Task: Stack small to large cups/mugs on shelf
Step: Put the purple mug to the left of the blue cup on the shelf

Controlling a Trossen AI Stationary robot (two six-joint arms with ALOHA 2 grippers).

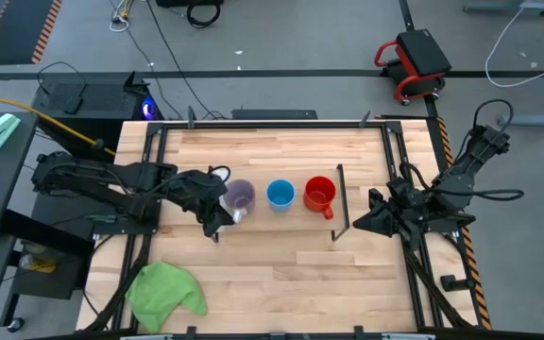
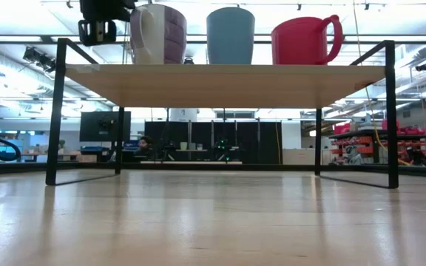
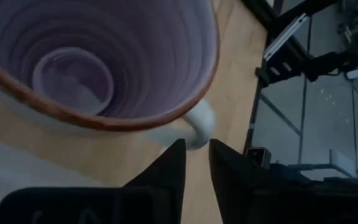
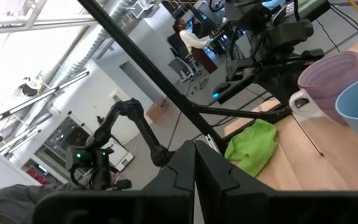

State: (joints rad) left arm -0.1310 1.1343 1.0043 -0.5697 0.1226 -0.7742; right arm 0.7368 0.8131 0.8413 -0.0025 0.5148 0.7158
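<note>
Grey workshop floor, cables and a red stool surround the light-wood table [image 1: 253,283], where a green cloth [image 1: 165,290] lies crumpled near the front-left corner. On the shelf [image 2: 228,77] three vessels stand upright in a row, near each other but apart: the purple mug [image 1: 241,197], then the light-blue cup [image 1: 280,195], then the red mug [image 1: 319,194] with its handle turned toward the table's front. None sits inside another, so the nesting the task seems to ask for looks not yet begun, and lining them up probably serves to compare sizes. The left tool [image 3: 196,163] sits just beside the purple mug at the shelf's left end, its two dark fingers drawn almost together with only a thin gap and nothing between them; the mug's white handle [image 3: 197,127] lies just beyond the tips, not clasped. That placement suggests the handle is the chosen grip point, since the thin loop fits narrow fingers better than the wide rim. From table height the shelf's black end frames [image 2: 56,111] lift the cups well above the table, which is likely why the arm reaches in level with the mug. The right tool [image 4: 194,171] waits off the shelf's right end, its fingers pressed together and empty, clear of the working arm.
</note>
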